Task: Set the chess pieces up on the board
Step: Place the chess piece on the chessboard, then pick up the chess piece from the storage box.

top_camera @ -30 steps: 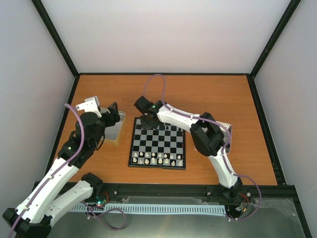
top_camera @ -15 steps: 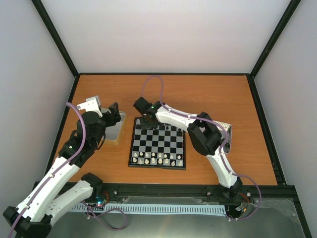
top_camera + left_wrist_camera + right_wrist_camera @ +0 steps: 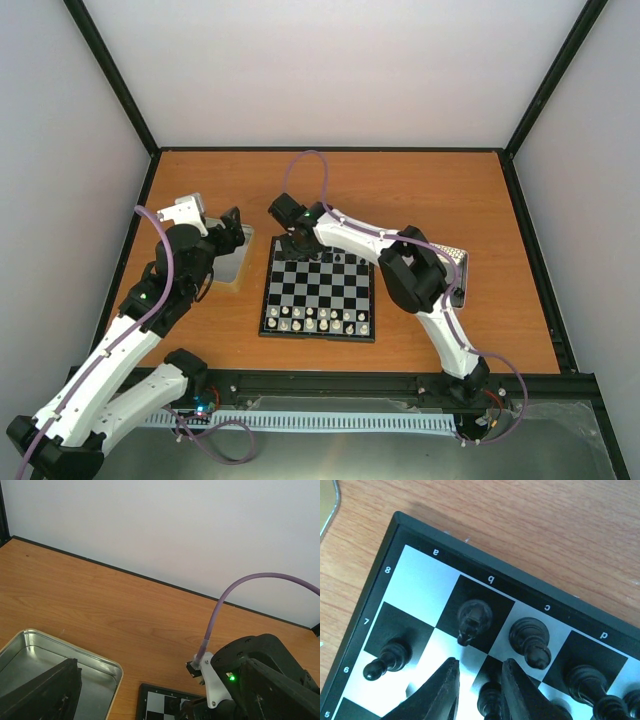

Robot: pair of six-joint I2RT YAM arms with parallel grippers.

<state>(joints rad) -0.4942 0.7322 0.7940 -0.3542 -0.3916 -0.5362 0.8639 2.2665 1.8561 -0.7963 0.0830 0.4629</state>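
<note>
As the right gripper [image 3: 480,664], jaws slightly parted, hangs beside the black knight [image 3: 474,617] on the board [image 3: 395,526], a careless retreat could topple it; the left gripper [image 3: 232,228] stands open.

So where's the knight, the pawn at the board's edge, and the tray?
knight [image 3: 474,620]: right wrist view, its head.
pawn [image 3: 387,659]: right wrist view, its body.
tray [image 3: 30,647]: left wrist view, its bare floor.
</note>
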